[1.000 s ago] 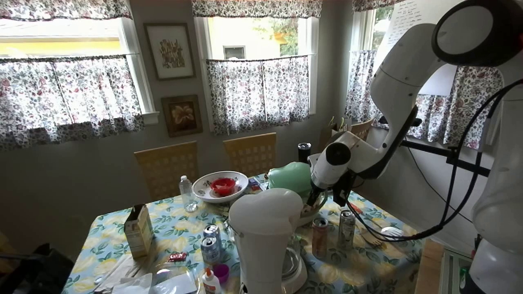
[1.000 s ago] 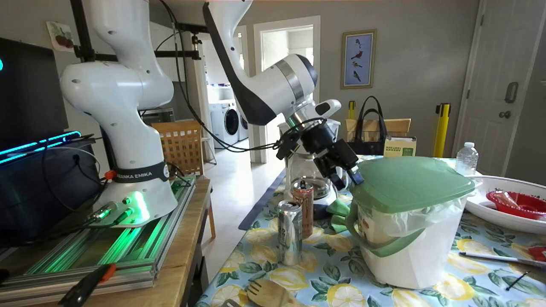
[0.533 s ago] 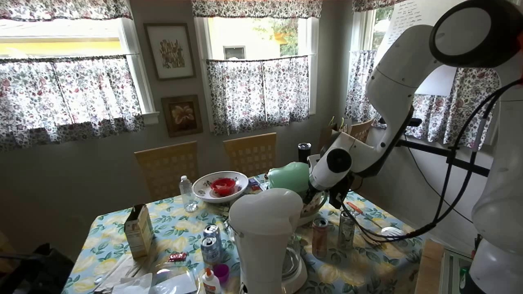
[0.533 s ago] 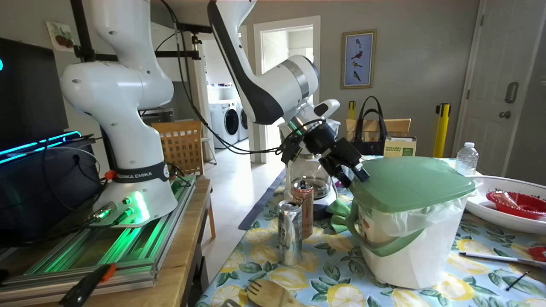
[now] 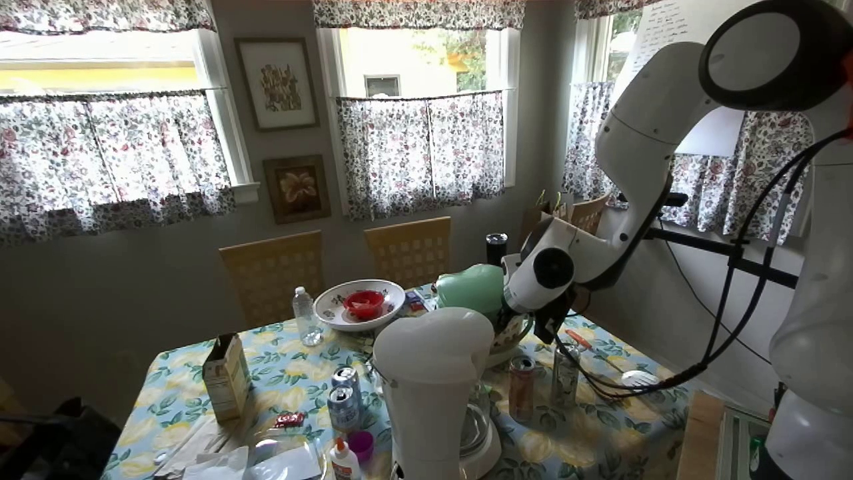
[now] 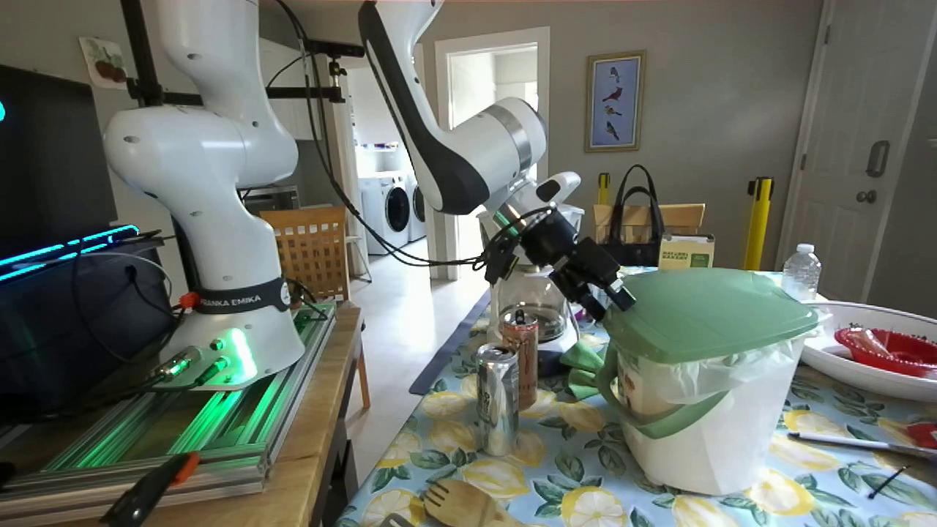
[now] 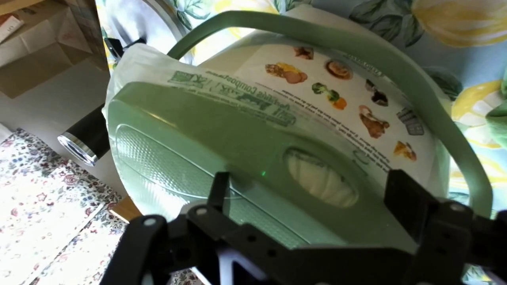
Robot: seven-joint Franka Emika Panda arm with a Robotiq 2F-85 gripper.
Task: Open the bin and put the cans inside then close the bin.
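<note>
The bin, pale with a green lid [image 6: 710, 311], stands on the flowered table with its lid down over a plastic liner. Its carrying handle [image 6: 681, 421] hangs on the side facing the robot. My gripper [image 6: 611, 306] is at the lid's near edge, jaws apart, with nothing held. In the wrist view the gripper [image 7: 309, 173] spans an oval hole [image 7: 321, 178] in the lid; one finger appears to touch the lid. A silver can [image 6: 498, 402] and a copper-coloured can [image 6: 528, 329] stand upright beside the bin. Two blue-silver cans [image 5: 344, 408] stand farther off.
A white coffee maker [image 5: 426, 373] stands close to the arm and partly hides the gripper in that view. Behind the bin is a wide white bowl [image 5: 333, 320] holding a red bowl [image 5: 364, 304]. Wooden utensils [image 6: 468, 503] and a green cloth [image 6: 582, 369] lie near the cans.
My gripper has moved a short way toward the bin and up against its lid edge, its jaws still apart. The bin has shifted slightly away from the arm. The cans stand as before.
</note>
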